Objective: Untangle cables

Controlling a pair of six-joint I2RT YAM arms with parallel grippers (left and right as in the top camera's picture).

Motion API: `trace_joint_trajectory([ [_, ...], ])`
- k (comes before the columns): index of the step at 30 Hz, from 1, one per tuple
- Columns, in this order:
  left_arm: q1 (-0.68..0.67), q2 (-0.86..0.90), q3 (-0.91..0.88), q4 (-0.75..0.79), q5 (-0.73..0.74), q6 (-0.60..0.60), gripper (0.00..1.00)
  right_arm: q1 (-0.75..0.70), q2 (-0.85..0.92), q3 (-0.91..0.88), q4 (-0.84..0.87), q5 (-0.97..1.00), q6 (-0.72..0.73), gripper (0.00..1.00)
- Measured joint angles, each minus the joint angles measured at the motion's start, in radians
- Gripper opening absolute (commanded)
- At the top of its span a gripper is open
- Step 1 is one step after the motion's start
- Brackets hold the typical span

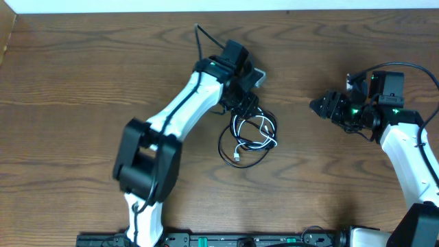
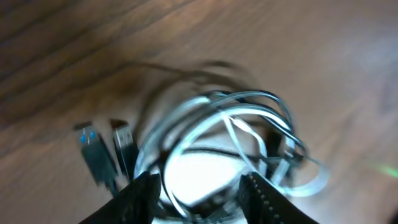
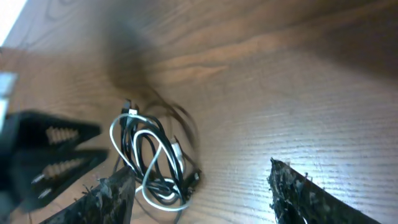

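The cables (image 1: 248,137) lie in one tangled coil of black and white cords at the table's middle. They also show in the left wrist view (image 2: 230,124) and the right wrist view (image 3: 155,162). My left gripper (image 1: 243,104) is at the coil's far edge, open, with its fingers (image 2: 199,193) above the coil and nothing between them; that view is blurred. Two dark plug ends (image 2: 102,152) lie just left of the coil. My right gripper (image 1: 321,106) is open and empty, to the right of the coil and apart from it, its fingers (image 3: 199,171) spread wide.
The wooden table (image 1: 82,82) ends at a white edge (image 1: 219,5) at the back. The arm bases and their thick black wires (image 1: 226,240) run along the front edge. My left gripper also shows in the right wrist view (image 3: 93,146).
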Motion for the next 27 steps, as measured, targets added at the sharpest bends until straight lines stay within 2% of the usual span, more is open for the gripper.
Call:
trace_joint_trajectory([
  [12, 0.000, 0.063, -0.001, 0.052, -0.128, 0.038, 0.47, 0.000, 0.000, 0.000, -0.011, 0.000, -0.019, 0.65],
  [13, 0.000, 0.063, -0.001, 0.055, -0.141, 0.039, 0.43, 0.000, 0.000, 0.000, -0.011, 0.000, -0.019, 0.65],
  [15, 0.000, 0.063, -0.001, 0.060, -0.166, 0.036, 0.26, 0.000, 0.000, 0.000, -0.011, 0.000, -0.019, 0.66],
  [16, 0.000, 0.063, -0.001, 0.064, -0.175, 0.040, 0.24, 0.000, 0.000, 0.000, -0.011, 0.000, -0.019, 0.65],
  [23, -0.004, 0.064, -0.013, 0.067, -0.182, 0.052, 0.23, 0.011, 0.000, 0.000, -0.010, 0.001, -0.019, 0.66],
  [24, -0.006, 0.068, -0.015, 0.064, -0.182, 0.053, 0.19, 0.018, 0.000, 0.000, -0.009, 0.001, -0.019, 0.66],
  [25, -0.008, 0.072, -0.016, 0.064, -0.182, 0.050, 0.09, 0.025, 0.000, 0.000, -0.007, 0.001, -0.019, 0.66],
  [27, -0.010, 0.084, -0.016, 0.064, -0.183, 0.050, 0.08, 0.040, 0.000, 0.000, -0.002, 0.001, -0.019, 0.66],
])
